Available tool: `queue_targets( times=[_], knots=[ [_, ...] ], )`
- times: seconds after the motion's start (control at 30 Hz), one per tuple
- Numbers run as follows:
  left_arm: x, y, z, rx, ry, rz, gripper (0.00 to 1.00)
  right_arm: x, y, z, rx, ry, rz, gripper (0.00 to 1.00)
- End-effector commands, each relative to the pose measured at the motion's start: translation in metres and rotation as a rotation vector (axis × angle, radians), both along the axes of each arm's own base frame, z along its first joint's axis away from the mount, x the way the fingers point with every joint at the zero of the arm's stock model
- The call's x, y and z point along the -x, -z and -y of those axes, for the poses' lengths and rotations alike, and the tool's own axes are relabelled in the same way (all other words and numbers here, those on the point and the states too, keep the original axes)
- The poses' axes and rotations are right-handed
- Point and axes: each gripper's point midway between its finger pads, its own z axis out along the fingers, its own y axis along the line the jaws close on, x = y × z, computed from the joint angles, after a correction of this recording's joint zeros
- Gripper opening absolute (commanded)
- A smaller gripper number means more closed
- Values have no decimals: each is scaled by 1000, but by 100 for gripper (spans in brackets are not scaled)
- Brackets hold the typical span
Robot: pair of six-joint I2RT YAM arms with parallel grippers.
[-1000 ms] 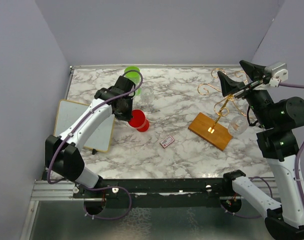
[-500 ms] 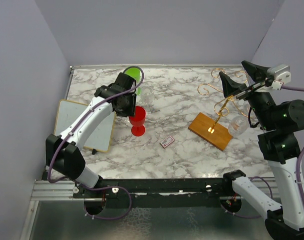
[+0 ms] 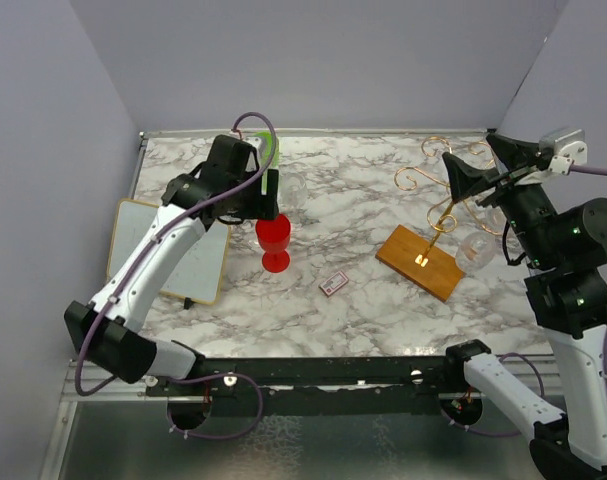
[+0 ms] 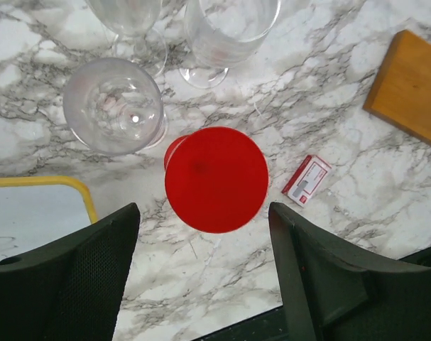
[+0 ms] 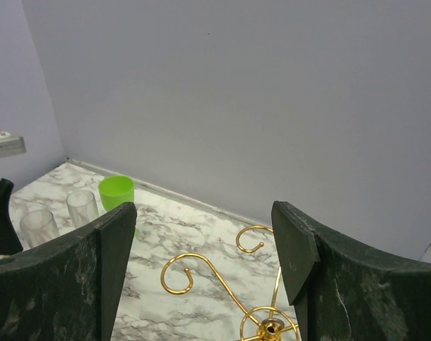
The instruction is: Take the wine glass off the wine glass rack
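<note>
The goblet (image 4: 216,179) stands directly under your left gripper (image 4: 202,209), and the wine glass rack (image 5: 270,327) sits just below your right gripper (image 5: 202,206).

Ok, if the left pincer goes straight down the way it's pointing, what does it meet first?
Likely the red wine glass, upright directly below the left pincer, between its open fingers. The gap is hard to judge.

Bright, even, diffuse light; soft shadows, sharp focus.

Lab test cell: plain walls (image 3: 313,60), marble tabletop (image 3: 363,200).
</note>
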Motion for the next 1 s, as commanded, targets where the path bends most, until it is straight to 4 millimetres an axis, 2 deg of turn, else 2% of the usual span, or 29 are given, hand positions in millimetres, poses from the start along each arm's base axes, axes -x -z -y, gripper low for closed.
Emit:
queue_targets(
  times=[0.0, 0.13, 0.3, 0.43, 0.63, 0.83, 0.97],
  knots=[
    [1, -64, 8, 97, 88, 227, 76, 12, 11, 17, -40, 76, -141, 78],
    [5, -100, 13, 162, 153, 378, 78, 18, 30, 33, -17, 159, -279, 85],
    [14, -130, 25, 270, 225, 530, 81, 33, 53, 61, -3, 299, -414, 87],
    [24, -129, 38, 348, 282, 573, 81, 45, 72, 72, -25, 359, -518, 85],
    [40, -109, 63, 279, 344, 608, 81, 50, 100, 74, -58, 399, -674, 79],
    [52, -103, 70, 240, 357, 663, 82, 42, 115, 75, -2, 427, -757, 79],
    [55, -100, 72, 228, 358, 689, 82, 35, 116, 84, 96, 468, -739, 77]
  ],
)
